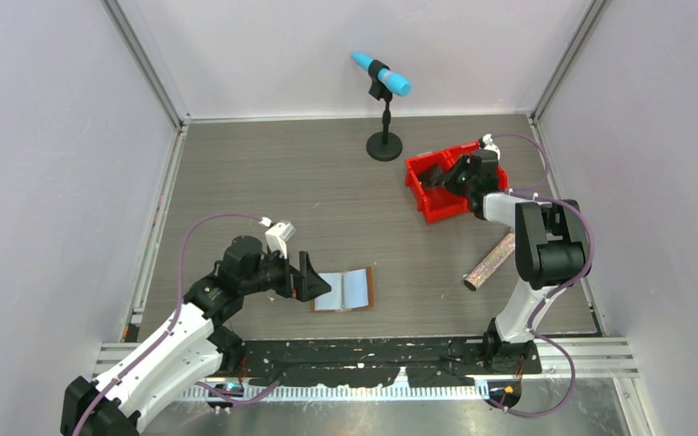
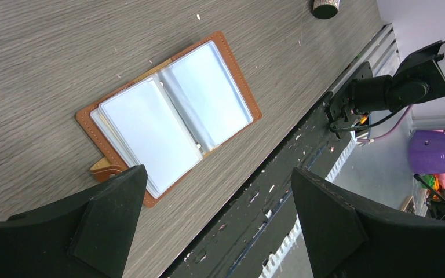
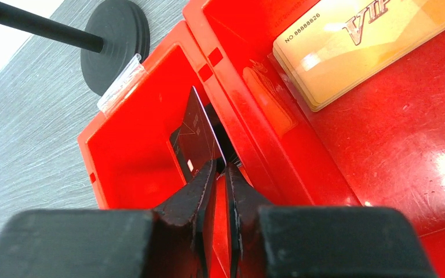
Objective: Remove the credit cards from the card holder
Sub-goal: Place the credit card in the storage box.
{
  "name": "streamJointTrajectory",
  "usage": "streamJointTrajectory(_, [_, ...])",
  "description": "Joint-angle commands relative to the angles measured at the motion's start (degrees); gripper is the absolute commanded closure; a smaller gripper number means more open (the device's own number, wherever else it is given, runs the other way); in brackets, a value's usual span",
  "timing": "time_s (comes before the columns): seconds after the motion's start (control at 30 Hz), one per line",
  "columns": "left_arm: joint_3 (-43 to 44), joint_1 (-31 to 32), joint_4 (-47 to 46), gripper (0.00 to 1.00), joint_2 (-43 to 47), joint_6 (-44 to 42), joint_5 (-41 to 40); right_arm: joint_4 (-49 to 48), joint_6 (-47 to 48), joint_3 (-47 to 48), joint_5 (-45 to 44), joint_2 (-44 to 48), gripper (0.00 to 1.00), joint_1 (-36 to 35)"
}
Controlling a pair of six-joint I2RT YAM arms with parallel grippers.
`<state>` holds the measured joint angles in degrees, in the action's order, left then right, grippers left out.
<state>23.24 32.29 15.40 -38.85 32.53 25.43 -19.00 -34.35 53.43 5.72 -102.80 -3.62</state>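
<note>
The card holder (image 1: 345, 289) lies open and flat on the table, brown leather with pale clear sleeves (image 2: 174, 113) and a small tab (image 2: 105, 168). My left gripper (image 1: 314, 282) is open and empty, right by the holder's left end; in the left wrist view (image 2: 217, 174) its fingers straddle the table's near edge. My right gripper (image 1: 436, 177) is over the red bin (image 1: 445, 186). In the right wrist view (image 3: 223, 165) its jaws are just opening at the edge of a dark card (image 3: 196, 130) standing in the left compartment. Gold VIP cards (image 3: 359, 46) lie stacked in the right compartment.
A black microphone stand (image 1: 383, 145) with a blue-tipped microphone stands at the back, just left of the bin; its base shows in the right wrist view (image 3: 116, 40). A glittery cylinder (image 1: 491, 262) lies by the right arm. Grey walls enclose the table.
</note>
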Motion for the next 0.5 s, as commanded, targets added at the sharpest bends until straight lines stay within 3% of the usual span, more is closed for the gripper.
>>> streamJointTrajectory(0.0, [1.8, 0.3, -0.1, 0.01, 0.9, 0.1, -0.8, 0.5, 0.9, 1.7, -1.2, 0.7, 0.81, 0.1])
streamJointTrajectory(0.47, [2.7, 0.3, 3.0, 0.01, 1.4, 1.2, -4.5, 7.1, 2.7, 5.6, -2.5, 2.8, 0.72, 0.0])
